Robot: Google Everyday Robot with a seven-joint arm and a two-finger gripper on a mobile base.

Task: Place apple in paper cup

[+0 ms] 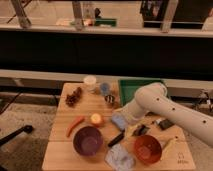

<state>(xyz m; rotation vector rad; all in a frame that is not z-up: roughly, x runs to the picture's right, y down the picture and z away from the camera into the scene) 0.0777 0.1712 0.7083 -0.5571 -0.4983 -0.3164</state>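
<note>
Camera view, front edge: light wooden table carrying a round purple bowl and a round orange-red bowl.
Middle row: small round yellow-orange apple lies on the wood just behind the purple bowl, between a long orange carrot and a pale blue block.
Gripper: at the white arm's end, well above the blue block, near the apple but apart from it (its opening and any load cannot be told).
Far row: small off-white paper cup stands upright, well apart from the apple, with a blue-grey cup near it.
</note>
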